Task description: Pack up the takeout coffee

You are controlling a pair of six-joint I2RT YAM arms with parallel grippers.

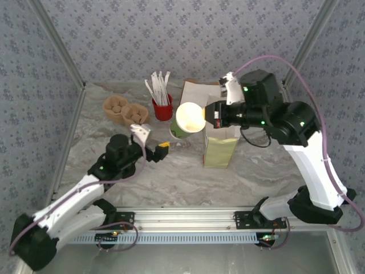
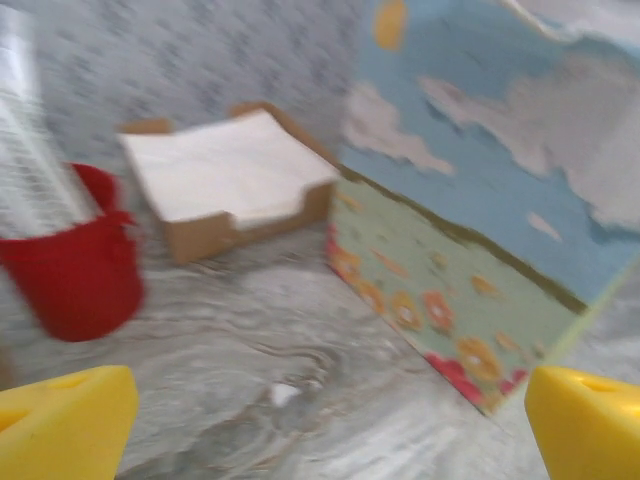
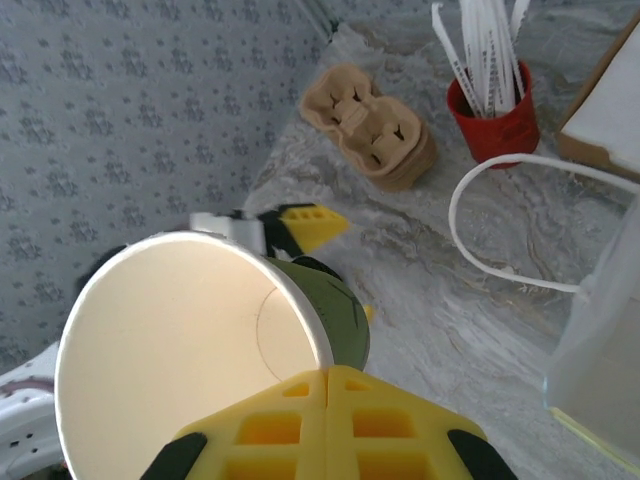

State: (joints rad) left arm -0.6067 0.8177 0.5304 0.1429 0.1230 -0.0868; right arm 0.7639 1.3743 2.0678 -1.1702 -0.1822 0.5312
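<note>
Nearest me, the left gripper moves well above the grey marbled table. Its yellow fingers are spread wide with nothing between them. Its own camera is blurred, but it gives what the overhead view cannot: blue sky, clouds and flowers printed on the side of the tall paper bag.

Just past it, the right gripper is clamped on the wall of the dark olive-green paper cup. The cup is cream inside and held tipped in the air, just left of the bag's open top. That wrist camera also catches a white string handle looping out from the bag.

Furthest back, the brown pulp cup carriers, the red holder of white sticks and a cardboard box of white napkins stand in a row near the wallpapered back wall. Bare tabletop runs from the arm bases to the bag, with side walls close on either hand.
</note>
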